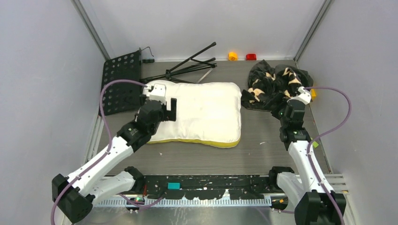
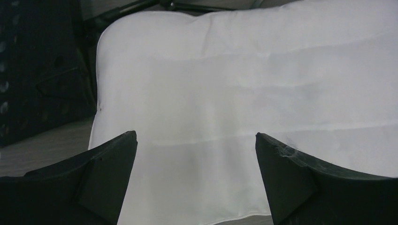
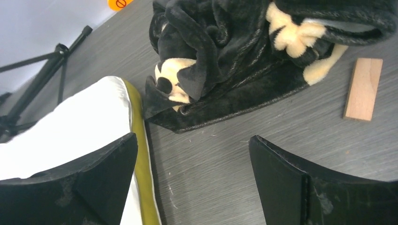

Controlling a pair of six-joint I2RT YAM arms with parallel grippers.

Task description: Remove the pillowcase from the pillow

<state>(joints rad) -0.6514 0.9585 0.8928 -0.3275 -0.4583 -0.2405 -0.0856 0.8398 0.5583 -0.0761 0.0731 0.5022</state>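
The left claw [image 2: 196,139] is wide open and has nothing in it. It hangs just over the left end of the pillow [image 1: 206,112]. The pillow is big, white and bare, with a yellow edge on its near side. It lies flat in the middle of the bench [image 1: 263,152].

The right claw [image 3: 193,143] is wide open too, and it holds nothing. It hangs by the near edge of the pillowcase, to the right of the pillow. The pillowcase is off the pillow. It sits in a crumpled heap near the far right corner of the bench, with one edge just beside the pillow's yellow edge. A small wooden block [image 3: 363,89] lies close to the heap.

A black plate with holes [image 1: 121,84] lies by the far left corner. A folded black stand [image 1: 187,65] lies along the far edge.
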